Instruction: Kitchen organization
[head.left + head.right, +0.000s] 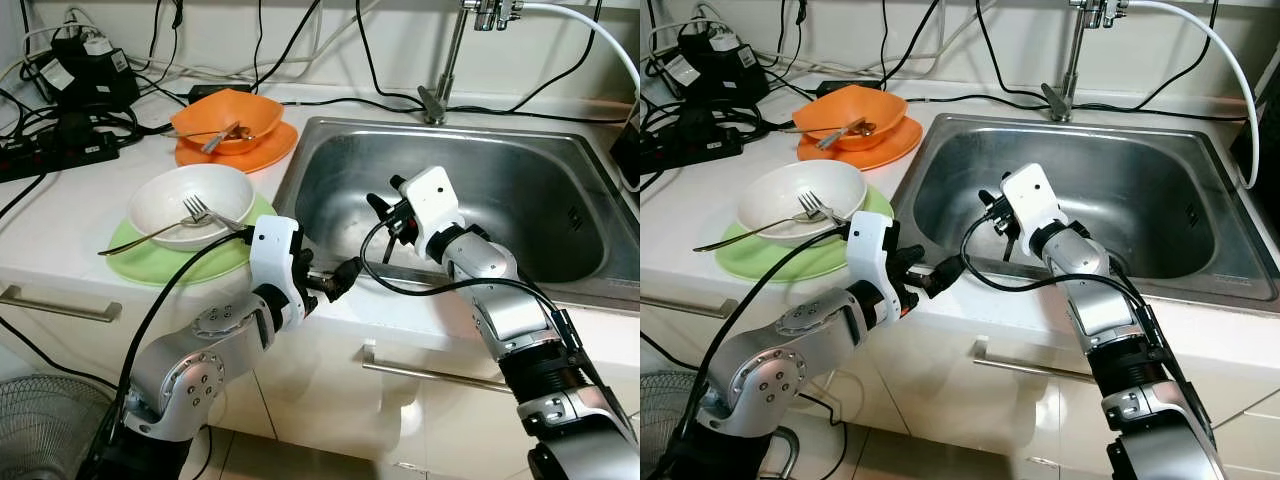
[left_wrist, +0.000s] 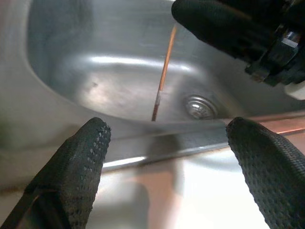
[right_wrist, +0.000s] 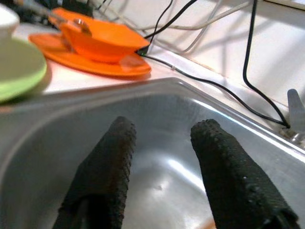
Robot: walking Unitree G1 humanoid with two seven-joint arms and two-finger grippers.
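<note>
A thin orange-brown chopstick (image 2: 162, 81) stands nearly upright in the steel sink (image 1: 520, 190), its top against a finger of my right gripper (image 1: 385, 198). That gripper hovers over the sink's front left part, and its fingers (image 3: 109, 167) stand apart with a gap between them. My left gripper (image 1: 340, 277) is open and empty at the sink's front rim, pointing at the chopstick. On the counter to the left, a white bowl (image 1: 170, 195) holding a fork (image 1: 205, 212) sits on a green plate (image 1: 150, 262). Behind it an orange bowl (image 1: 250, 115) with a spoon sits on an orange plate (image 1: 250, 155).
The faucet (image 1: 445, 70) rises behind the sink, and a white hose (image 1: 600, 35) curves over the right side. The drain (image 2: 200, 106) lies in the sink floor. Black cables and a power strip (image 1: 60, 150) crowd the back left counter. A fan (image 1: 40, 420) stands on the floor below.
</note>
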